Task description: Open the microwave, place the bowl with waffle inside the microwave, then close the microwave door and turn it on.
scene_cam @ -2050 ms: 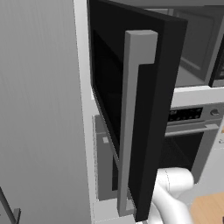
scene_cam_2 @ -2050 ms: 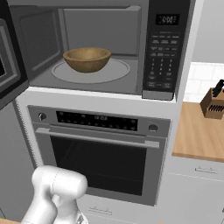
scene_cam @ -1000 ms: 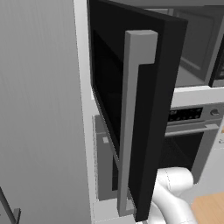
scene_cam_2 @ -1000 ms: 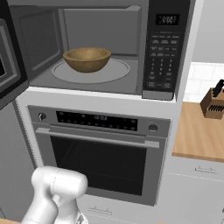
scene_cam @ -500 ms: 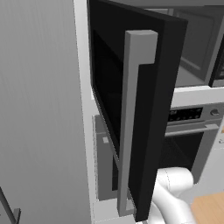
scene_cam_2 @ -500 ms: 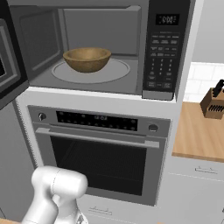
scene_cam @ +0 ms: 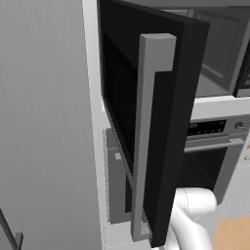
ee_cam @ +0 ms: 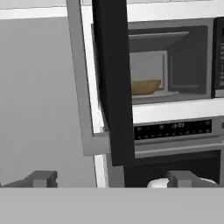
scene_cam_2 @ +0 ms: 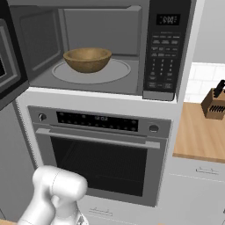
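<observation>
Fingers (ee_cam: 43, 178) stand wide apart, holding nothing, low before the appliance stack. Above and just ahead of them the microwave door (ee_cam: 113, 78) hangs swung open, its grey bar handle (scene_cam: 149, 132) vertical. Beyond the door, the bowl (scene_cam_2: 87, 59) sits on the turntable inside the microwave (scene_cam_2: 105, 48). Keypad lettering is illegible. The oven (scene_cam_2: 99, 156) sits beneath.

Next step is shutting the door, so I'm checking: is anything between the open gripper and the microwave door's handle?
Nothing visible. In the hand view the gripper faces the microwave door, its handle unobstructed.
</observation>
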Robot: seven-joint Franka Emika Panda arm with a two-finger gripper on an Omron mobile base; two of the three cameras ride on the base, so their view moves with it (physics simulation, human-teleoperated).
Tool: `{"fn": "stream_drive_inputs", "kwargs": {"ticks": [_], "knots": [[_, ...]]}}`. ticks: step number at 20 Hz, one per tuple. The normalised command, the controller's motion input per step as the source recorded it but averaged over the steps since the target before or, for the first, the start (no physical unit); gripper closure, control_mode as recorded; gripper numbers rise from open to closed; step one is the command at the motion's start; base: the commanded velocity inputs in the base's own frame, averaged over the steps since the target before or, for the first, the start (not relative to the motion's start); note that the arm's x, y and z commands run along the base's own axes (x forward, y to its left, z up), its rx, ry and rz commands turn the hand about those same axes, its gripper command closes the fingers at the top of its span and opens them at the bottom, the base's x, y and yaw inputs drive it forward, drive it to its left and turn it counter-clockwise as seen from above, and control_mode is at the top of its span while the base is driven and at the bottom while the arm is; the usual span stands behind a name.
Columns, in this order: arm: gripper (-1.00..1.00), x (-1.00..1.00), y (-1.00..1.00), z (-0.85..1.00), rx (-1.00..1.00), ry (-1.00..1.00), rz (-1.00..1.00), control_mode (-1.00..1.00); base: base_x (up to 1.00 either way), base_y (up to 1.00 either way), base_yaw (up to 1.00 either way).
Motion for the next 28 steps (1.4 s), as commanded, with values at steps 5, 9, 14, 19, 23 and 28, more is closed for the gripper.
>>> {"fn": "stream_drive_inputs", "kwargs": {"ticks": [5, 9, 14, 19, 23, 28], "knots": [[-1.00, 0.64, 0.70, 0.10, 0.00, -0.04, -0.14, -1.00, 0.00, 0.00, 0.00], [-1.00, 0.82, 0.40, 0.20, 0.00, -0.02, -0.19, -1.00, 0.00, 0.00, 0.00], [-1.00, 0.84, 0.26, 0.23, 0.00, 0.00, -0.22, -1.00, 0.00, 0.00, 0.00], [-1.00, 0.62, -0.08, 0.27, 0.02, -0.01, -0.19, -1.00, 0.00, 0.00, 0.00], [-1.00, 0.95, -0.28, 0.21, 0.08, -0.04, -0.16, -1.00, 0.00, 0.00, 0.00], [-1.00, 1.00, -0.47, 0.17, 0.12, -0.02, -0.09, -1.00, 0.00, 0.00, 0.00]]}}
